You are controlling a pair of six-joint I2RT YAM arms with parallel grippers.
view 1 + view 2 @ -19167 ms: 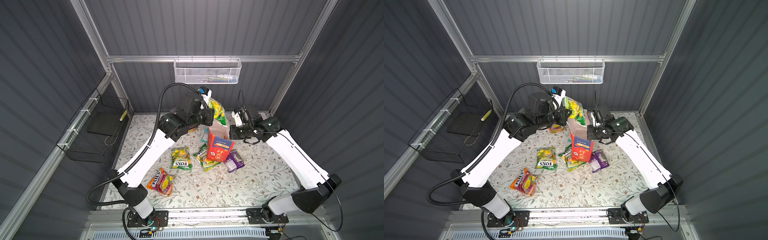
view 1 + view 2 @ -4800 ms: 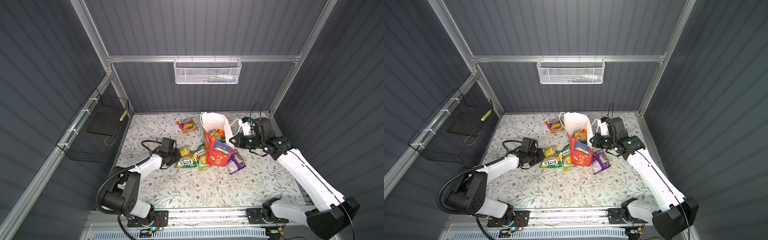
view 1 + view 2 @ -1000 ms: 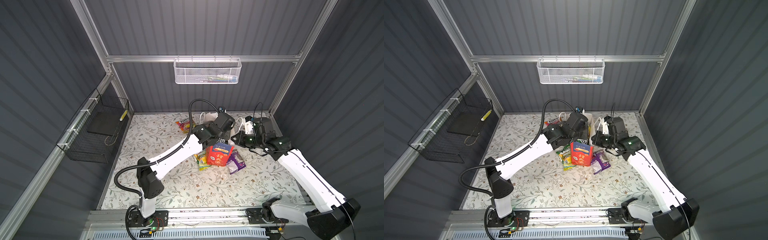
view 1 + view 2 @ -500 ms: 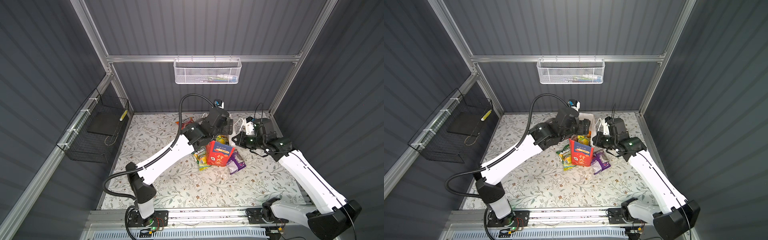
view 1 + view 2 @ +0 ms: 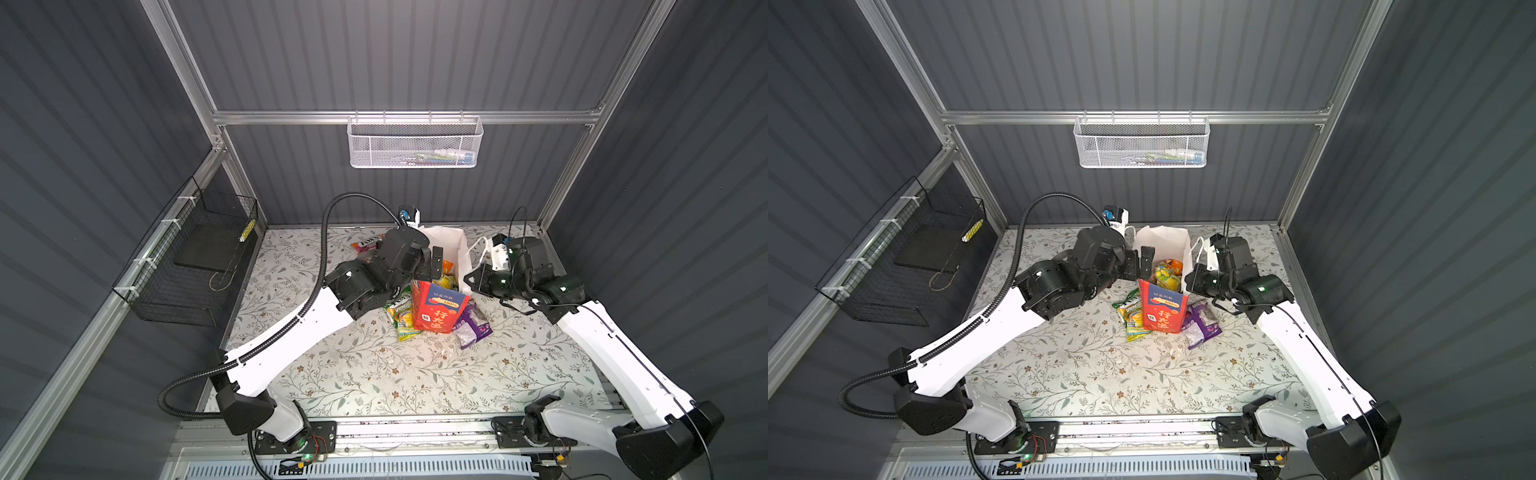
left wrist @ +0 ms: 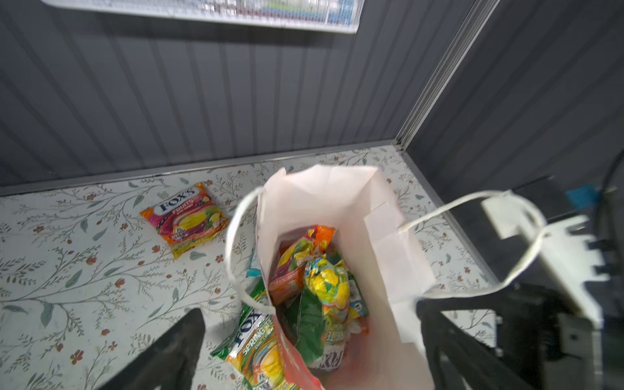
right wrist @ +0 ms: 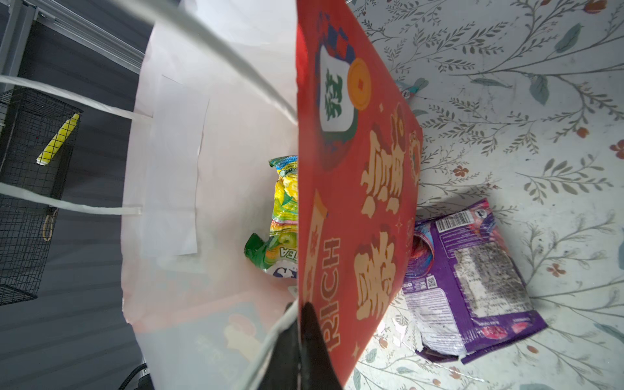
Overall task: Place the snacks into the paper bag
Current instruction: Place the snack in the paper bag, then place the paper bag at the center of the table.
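Viewing floral bench (image 5: 374, 374). Finding bag (image 5: 436, 309) standing upright toward back edge. Spotting left gripper (image 5: 1139, 265) hovering at its mouth, jaws spread wide; right gripper (image 7: 300, 314) clamping bag's rim. Noting snacks (image 6: 324, 293) lying inside; purple packet (image 5: 473, 326), green packet (image 5: 401, 313) touching bag; orange-pink packet (image 6: 185, 216) by back edge.

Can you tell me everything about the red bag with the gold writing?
The paper bag is tall, red outside with gold characters and a blue panel, white inside, with white cord handles. It stands upright on the flowered table, mouth wide open, with snack packets inside. The right gripper is shut on its rim. A purple packet lies against one side, green-yellow packets against the other. The open left gripper hangs just over its mouth.
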